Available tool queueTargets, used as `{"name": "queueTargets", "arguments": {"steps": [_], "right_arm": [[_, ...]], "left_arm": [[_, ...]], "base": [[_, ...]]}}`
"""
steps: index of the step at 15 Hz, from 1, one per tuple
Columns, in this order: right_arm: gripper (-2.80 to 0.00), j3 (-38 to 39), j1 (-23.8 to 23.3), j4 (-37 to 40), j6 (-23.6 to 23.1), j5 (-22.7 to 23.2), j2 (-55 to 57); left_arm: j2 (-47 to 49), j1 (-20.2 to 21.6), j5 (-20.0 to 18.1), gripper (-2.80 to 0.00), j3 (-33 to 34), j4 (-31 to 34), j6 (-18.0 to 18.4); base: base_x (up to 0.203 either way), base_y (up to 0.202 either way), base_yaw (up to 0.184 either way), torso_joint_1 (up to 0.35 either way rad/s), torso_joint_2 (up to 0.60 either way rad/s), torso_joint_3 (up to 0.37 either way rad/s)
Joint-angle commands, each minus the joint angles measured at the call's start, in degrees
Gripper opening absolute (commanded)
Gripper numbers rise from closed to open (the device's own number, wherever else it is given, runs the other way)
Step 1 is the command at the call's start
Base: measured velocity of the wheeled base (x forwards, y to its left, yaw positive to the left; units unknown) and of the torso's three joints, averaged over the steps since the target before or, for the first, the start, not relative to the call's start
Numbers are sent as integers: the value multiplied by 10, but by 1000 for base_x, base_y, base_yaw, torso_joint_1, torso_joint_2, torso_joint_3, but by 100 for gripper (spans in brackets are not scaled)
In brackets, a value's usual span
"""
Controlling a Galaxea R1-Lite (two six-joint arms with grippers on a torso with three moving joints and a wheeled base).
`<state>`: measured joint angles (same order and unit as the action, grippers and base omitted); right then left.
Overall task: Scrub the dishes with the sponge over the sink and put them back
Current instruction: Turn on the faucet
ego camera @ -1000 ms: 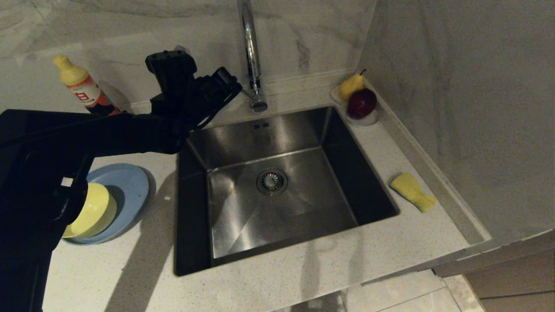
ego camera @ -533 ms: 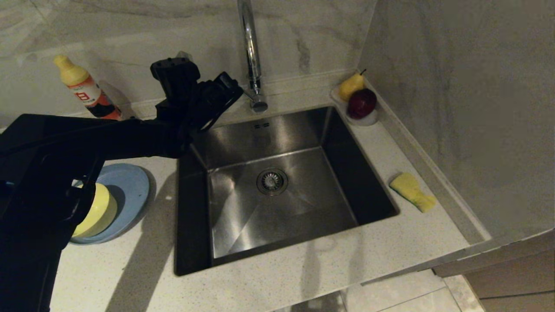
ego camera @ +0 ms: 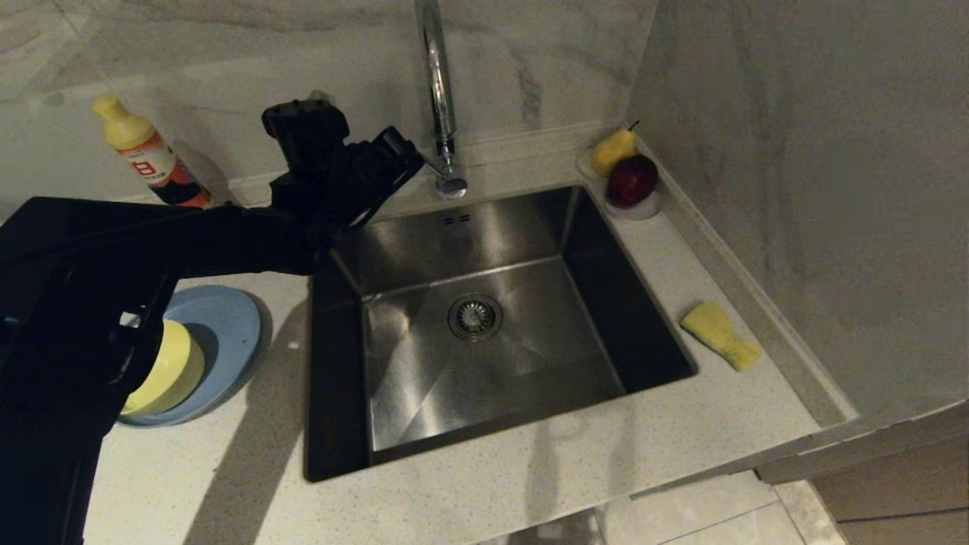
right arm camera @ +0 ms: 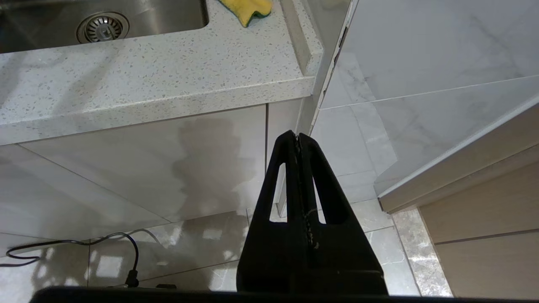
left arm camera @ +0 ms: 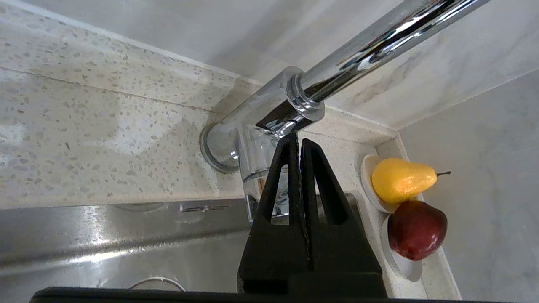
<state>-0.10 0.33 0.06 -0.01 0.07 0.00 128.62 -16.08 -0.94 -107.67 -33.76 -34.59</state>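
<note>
Nothing scrubbed yet. Left gripper (left arm camera: pixel 296 141) pinched together, empty, tips at tap (left arm camera: pixel 269 113) base, upper centre of head view. Right gripper (right arm camera: pixel 297 139) together, parked below counter. Sponge (ego camera: pixel 719 334) untouched, right of sink (ego camera: pixel 424 393). Dishes (ego camera: pixel 216 333) stacked lower left.

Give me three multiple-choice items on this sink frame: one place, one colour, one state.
1. Where is the sponge?
A in the sink
B on the counter right of the sink
C on the plate

2. What colour is the bowl on the blue plate?
A pale yellow
B red
C black

3. How is the left gripper?
A open
B shut, empty, at the tap base
C shut on the sponge

Key: 1 B, it lies by the sink's right rim. 2 A, head view shows yellow. 3 B, its fingers meet with nothing between.
</note>
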Motion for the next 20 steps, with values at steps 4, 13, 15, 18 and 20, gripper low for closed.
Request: {"name": "queueTargets", "arguments": {"steps": [4,13,15,18,20], "right_arm": [[-280,0,0,0,-1,1,-1],[-280,0,0,0,0,0,-1],[-280,0,0,-1,0,0,-1],[-280,0,0,0,0,0,-1],[-280,0,0,0,-1,1,-1]], "left_arm": [[-24,-6,6,-280,17,8,-2],[-31,-1,12,-280,0,12,-1],[-18,-1,10,-280,-1,7,-1],[0,-1,10,-280,-1,-6,-2],[4,0,7,-280,-1,-16,-2]], "base": [[0,0,0,0,0,0],[0,0,0,0,0,0],[0,0,0,0,0,0],[0,0,0,0,0,0],[0,0,0,0,0,0]]}}
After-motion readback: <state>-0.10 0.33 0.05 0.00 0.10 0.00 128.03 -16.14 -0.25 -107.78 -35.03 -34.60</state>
